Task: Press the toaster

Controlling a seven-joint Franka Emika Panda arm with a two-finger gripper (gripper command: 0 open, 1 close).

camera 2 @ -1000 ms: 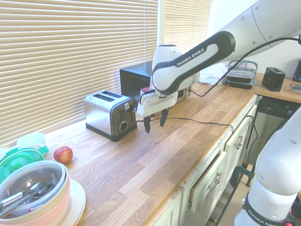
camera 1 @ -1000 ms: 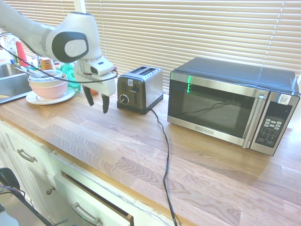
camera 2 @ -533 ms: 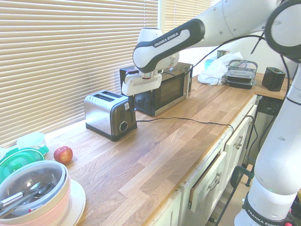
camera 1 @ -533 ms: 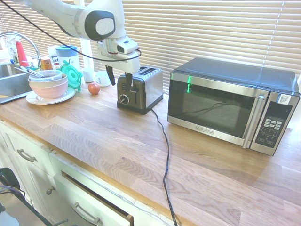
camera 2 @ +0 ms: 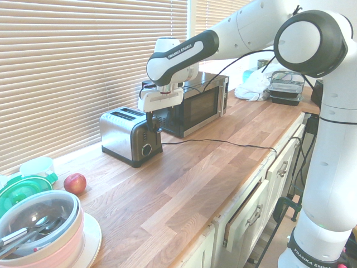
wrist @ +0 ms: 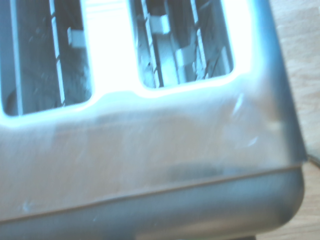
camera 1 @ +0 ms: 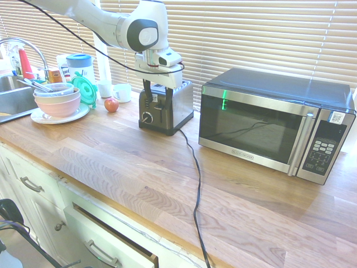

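Observation:
The toaster (camera 1: 173, 103) is a small steel box with two slots and a black front panel with a round knob (camera 1: 146, 117); it stands on the wooden counter by the window blinds. My gripper (camera 1: 155, 92) points straight down over the toaster's front end, its open fingers straddling the top of the black panel. From the other side the toaster (camera 2: 124, 135) shows with the gripper (camera 2: 153, 124) at its knob end. The wrist view looks down from close by on the toaster's top (wrist: 150, 150) and both slots, blurred. The lever shows between the fingers.
A large steel-and-black microwave (camera 1: 273, 125) stands right of the toaster. The toaster's black cord (camera 1: 196, 184) runs over the counter's front edge. An apple (camera 1: 111, 104), cups, stacked bowls on a plate (camera 1: 57, 101) and a sink (camera 1: 10, 96) lie left. A drawer (camera 1: 111, 237) hangs ajar.
The arm swung from the counter left of the toaster up and right, and now stands over the toaster's front end, lower than half a second ago. The fingers stayed open.

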